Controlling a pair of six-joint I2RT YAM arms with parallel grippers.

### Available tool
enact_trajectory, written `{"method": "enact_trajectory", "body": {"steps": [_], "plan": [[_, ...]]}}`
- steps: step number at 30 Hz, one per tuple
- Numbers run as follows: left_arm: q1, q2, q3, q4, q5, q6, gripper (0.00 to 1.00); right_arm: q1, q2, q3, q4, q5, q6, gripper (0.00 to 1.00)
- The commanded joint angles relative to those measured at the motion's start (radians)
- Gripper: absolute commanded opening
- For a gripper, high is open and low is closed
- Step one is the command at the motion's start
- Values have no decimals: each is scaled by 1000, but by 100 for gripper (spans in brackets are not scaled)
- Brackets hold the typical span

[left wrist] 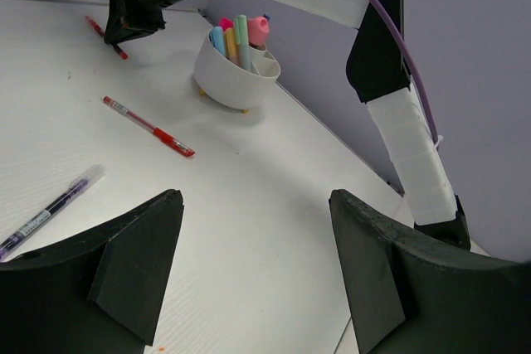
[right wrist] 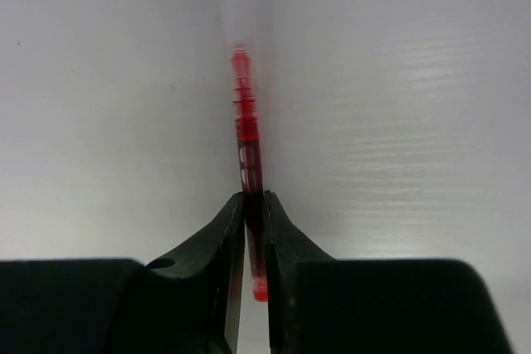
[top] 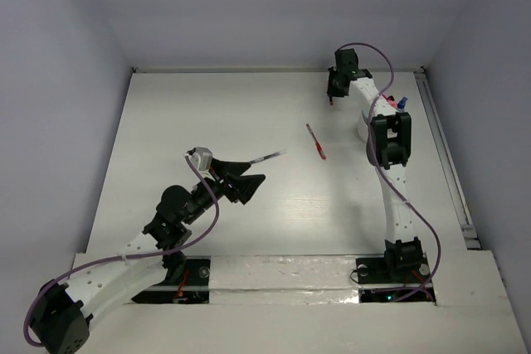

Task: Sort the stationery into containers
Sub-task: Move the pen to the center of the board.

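Although the right arm (top: 397, 196) blocks the far right corner in the overhead view, the left wrist view shows a white cup (left wrist: 224, 84) standing there on the tabletop (top: 207, 105). The cup holds markers (left wrist: 241, 35) upright, in pink, pale green, yellow and blue. Near it lies a loose red pen (left wrist: 149, 127), and farther off a purple pen (left wrist: 48, 210). The right wrist view shows the right pincer (right wrist: 254, 205) pinching a second red pen (right wrist: 246, 134), thin and translucent, at the tabletop's far side. The left pincer (left wrist: 255, 201) hangs spread wide, holding nothing.
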Motion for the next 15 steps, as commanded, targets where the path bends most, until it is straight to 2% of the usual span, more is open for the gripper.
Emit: {"method": "enact_trajectory", "body": {"steps": [1, 7, 10, 15], "plan": [[1, -8, -2, 73, 12, 12, 68, 52, -35, -83, -62, 48, -27, 13], [1, -10, -1, 68, 13, 11, 68, 101, -185, -256, -56, 119, -31, 9], [1, -14, -1, 64, 13, 9, 68, 110, -301, -415, -42, 131, 8, 9], [1, -20, -6, 70, 24, 0, 67, 129, -493, -791, 42, 102, 46, 10]]}}
